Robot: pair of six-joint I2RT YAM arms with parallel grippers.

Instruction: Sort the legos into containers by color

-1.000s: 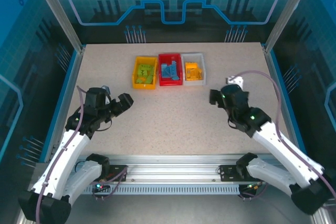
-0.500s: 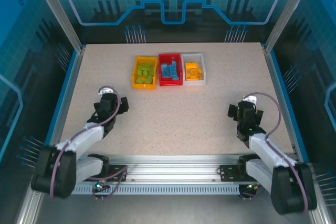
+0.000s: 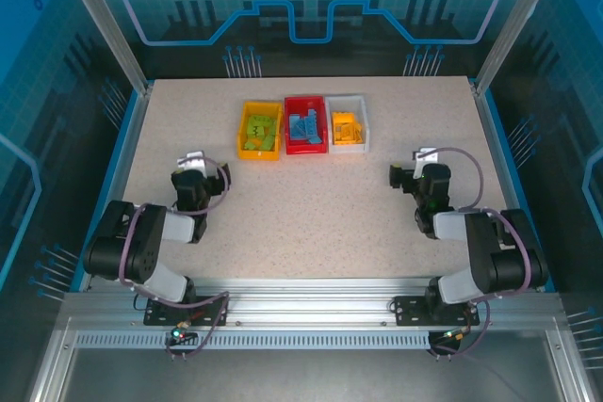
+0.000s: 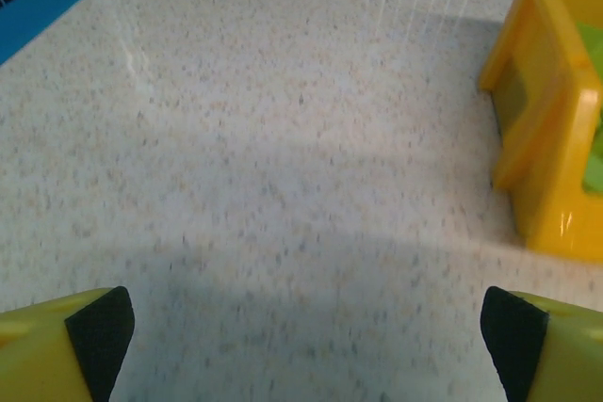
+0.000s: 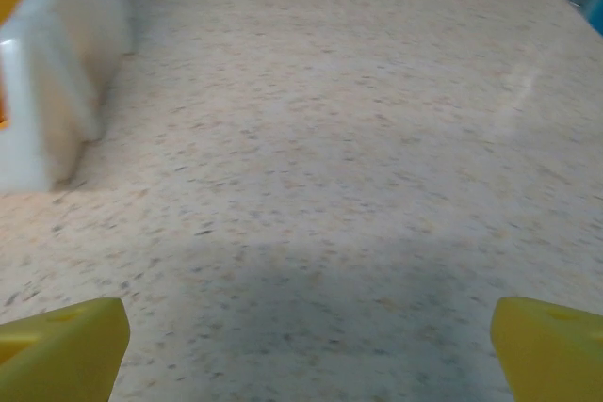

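Three containers stand side by side at the back middle of the table. The yellow bin point(image 3: 241, 135) holds green legos point(image 3: 260, 135), the red bin point(image 3: 287, 125) holds blue legos point(image 3: 303, 129), and the white bin point(image 3: 366, 125) holds orange legos point(image 3: 345, 129). My left gripper point(image 3: 194, 182) rests low over bare table, well in front of and left of the bins, open and empty point(image 4: 306, 345). The yellow bin point(image 4: 556, 138) is ahead of it on the right. My right gripper point(image 3: 415, 176) sits low at the right, open and empty point(image 5: 311, 345), with the white bin point(image 5: 57, 91) ahead to its left.
Both arms are folded back close to their bases at the near edge. Speckled tabletop point(image 3: 311, 204) stretches between the grippers and the bins. Blue rails and clear walls enclose the table on the left, right and back.
Both arms have folded down and back toward their bases from a raised, stretched-out pose. Both grippers stay open and empty, and the bins and legos have not moved.
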